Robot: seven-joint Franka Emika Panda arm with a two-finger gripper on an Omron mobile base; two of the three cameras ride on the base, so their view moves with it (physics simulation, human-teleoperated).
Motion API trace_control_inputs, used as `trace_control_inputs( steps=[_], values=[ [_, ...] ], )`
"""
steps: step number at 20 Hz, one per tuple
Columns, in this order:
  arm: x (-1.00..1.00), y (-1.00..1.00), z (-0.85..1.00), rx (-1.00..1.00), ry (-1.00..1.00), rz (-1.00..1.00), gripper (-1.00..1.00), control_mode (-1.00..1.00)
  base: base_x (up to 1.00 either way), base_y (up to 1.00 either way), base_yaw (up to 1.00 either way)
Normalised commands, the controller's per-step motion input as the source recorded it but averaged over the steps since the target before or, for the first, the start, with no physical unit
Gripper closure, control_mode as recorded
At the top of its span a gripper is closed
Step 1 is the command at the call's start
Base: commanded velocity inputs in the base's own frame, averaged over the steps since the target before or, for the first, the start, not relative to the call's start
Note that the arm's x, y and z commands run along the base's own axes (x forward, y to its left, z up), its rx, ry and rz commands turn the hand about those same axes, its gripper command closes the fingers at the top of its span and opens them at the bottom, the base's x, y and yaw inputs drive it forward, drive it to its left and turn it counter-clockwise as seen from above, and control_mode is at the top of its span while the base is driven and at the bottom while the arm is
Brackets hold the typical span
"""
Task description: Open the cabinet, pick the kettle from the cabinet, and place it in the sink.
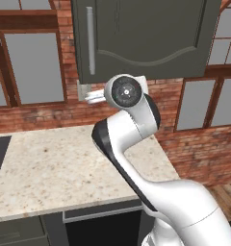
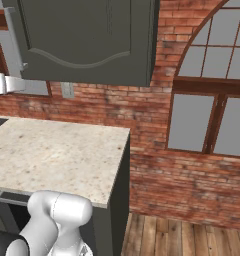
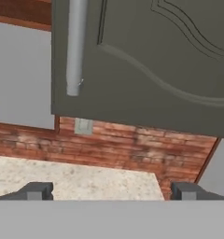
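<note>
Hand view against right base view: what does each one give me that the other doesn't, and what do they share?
Hand view: the two fingertips, wide apart, and a close look at the lower end of the handle.
Right base view: the floor, the window's arched top and the arm's shoulder.
Both: the cabinet with its door shut, the brick wall, the counter and the wall outlet.

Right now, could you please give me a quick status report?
Hand open, empty, below the cabinet. Door shut, handle up ahead, untouched. Nothing between hand and handle.
</note>
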Motion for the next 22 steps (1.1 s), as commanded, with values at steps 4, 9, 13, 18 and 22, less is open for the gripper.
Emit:
trace_control_inputs(
  steps=[4, 9, 13, 18, 22],
  values=[
    [0.22, 0.22, 0.2, 0.0, -0.01, 0.0, -1.0, -1.0, 0.0, 0.0, 0.0],
    [0.3, 0.21, 0.26, 0.0, 0.01, 0.0, -1.0, -1.0, 0.0, 0.0, 0.0],
    [0.34, 0.16, 0.22, 0.0, 0.01, 0.0, -1.0, -1.0, 0.0, 0.0, 0.0],
    [0.36, 0.13, 0.22, 0.0, 0.01, 0.0, -1.0, -1.0, 0.0, 0.0, 0.0],
    [0.36, 0.09, 0.23, 0.0, 0.05, 0.0, -1.0, -1.0, 0.0, 0.0, 0.0]
  ],
)
